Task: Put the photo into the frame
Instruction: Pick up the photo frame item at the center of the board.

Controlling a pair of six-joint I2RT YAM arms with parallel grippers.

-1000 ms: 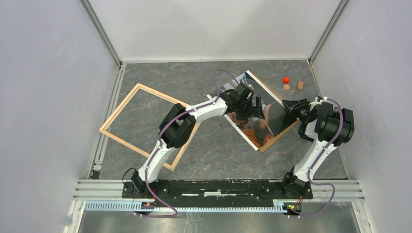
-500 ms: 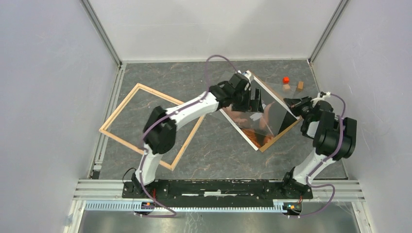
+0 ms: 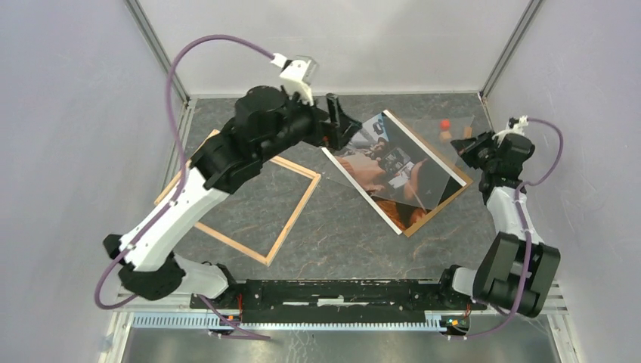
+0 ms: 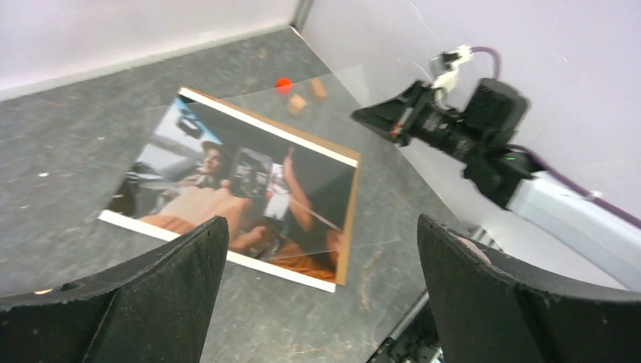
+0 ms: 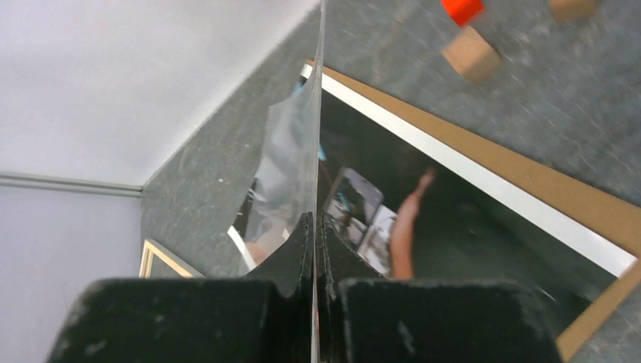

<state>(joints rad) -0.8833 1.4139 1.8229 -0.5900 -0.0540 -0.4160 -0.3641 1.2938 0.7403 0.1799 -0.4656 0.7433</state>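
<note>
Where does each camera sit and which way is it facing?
Top external: above and behind the arm bases, looking down at the grey table; both arms show, pale wooden rectangular frame left, large white-bordered photo right.
Left wrist: high, angled down at the photo and right gripper; black fingers of the open left gripper frame the bottom.
Right wrist: low, looking along the clear sheet that the shut right gripper pinches edge-on.
Shared: both wrist views show the photo and small red block.

Glossy clear sheet (image 5: 291, 159); wooden frame (image 3: 292, 219)
</note>
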